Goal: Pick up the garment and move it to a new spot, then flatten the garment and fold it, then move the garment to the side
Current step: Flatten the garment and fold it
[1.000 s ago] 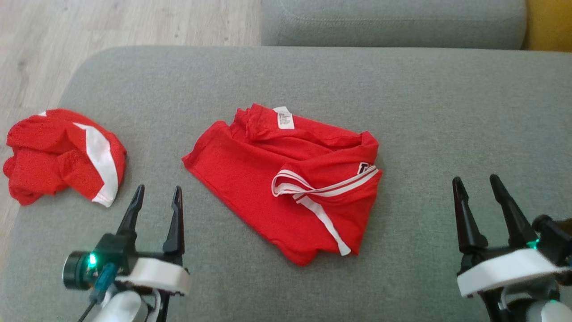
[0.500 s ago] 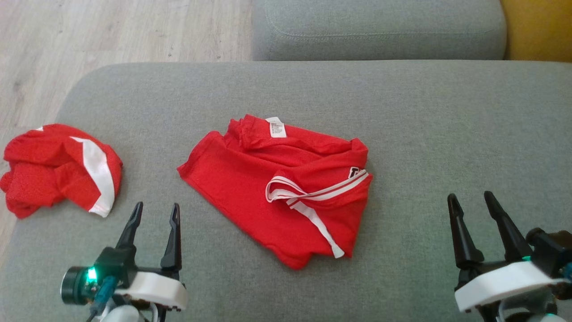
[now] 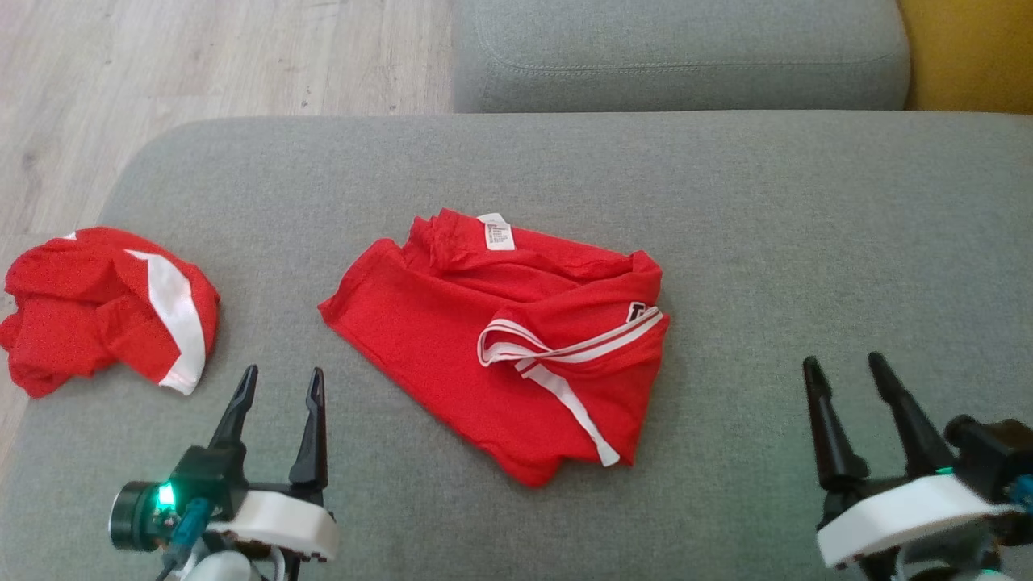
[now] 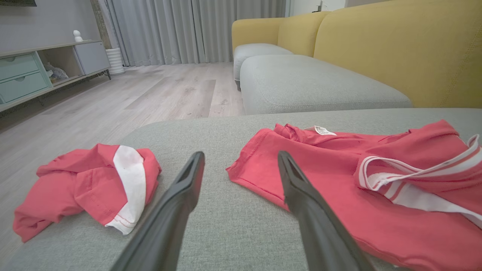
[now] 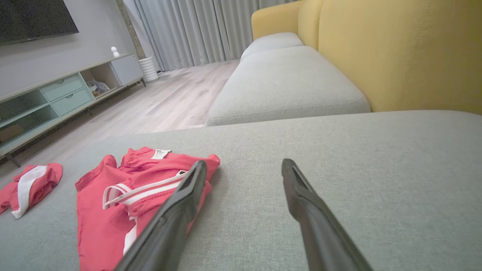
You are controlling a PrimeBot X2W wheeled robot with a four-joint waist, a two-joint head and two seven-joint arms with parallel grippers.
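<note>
A red garment [image 3: 452,347] with white stripes and a white label lies loosely folded in the middle of the grey seat cushion [image 3: 767,242]; it also shows in the left wrist view [image 4: 339,177] and the right wrist view [image 5: 101,210]. A second red garment [image 3: 89,315] with a white band lies crumpled at the cushion's left edge [image 4: 86,188]. My left gripper [image 3: 282,373] hovers open between the two garments, touching neither [image 4: 240,154]. My right gripper [image 3: 842,361] is open over bare cushion to the right of the striped garment [image 5: 244,162].
The cushion's rounded left edge drops to a wooden floor [image 3: 202,56]. Another grey seat cushion [image 3: 678,56] lies beyond, with a yellow backrest [image 5: 406,52] on the right. A low cabinet [image 4: 34,71] stands across the room. Bare cushion stretches to the right.
The head camera has shifted, so the whole picture slid down and left. Both grippers stay open, and neither garment has moved on the cushion.
</note>
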